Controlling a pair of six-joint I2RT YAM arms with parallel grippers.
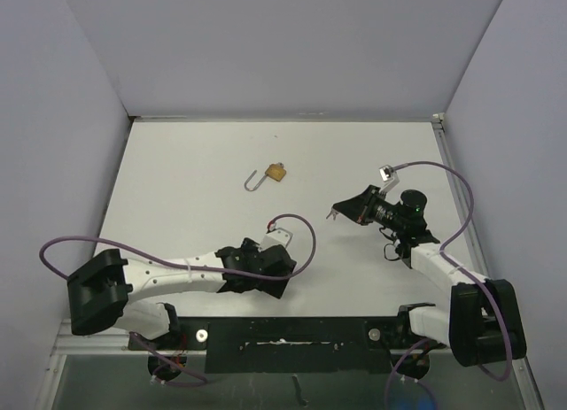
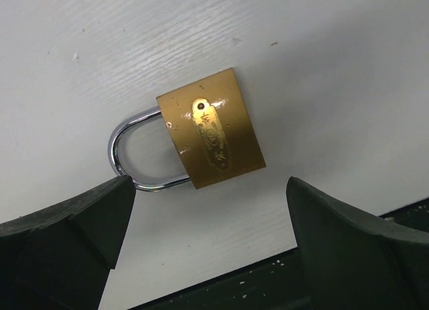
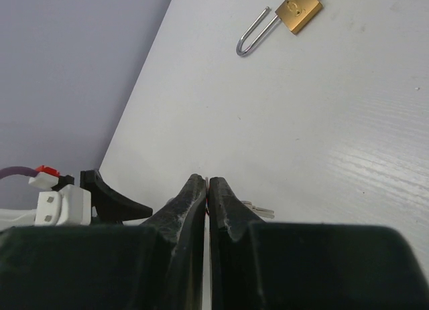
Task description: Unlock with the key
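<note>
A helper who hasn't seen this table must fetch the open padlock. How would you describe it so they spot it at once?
On the white table, look toward the back wall. Near the middle lies a small brass padlock. Its long silver loop hangs open like a hook; the other padlock, below the left pincer, has a short loop that looks shut.

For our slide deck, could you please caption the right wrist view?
Shut right gripper, a key at its tip, facing a brass padlock lying on the white table.

White arm links (image 1: 177, 273), black joints (image 1: 97, 290), looping purple cables (image 1: 314, 240); left tool (image 2: 209, 186) and right tool (image 3: 208, 181) matte black.
</note>
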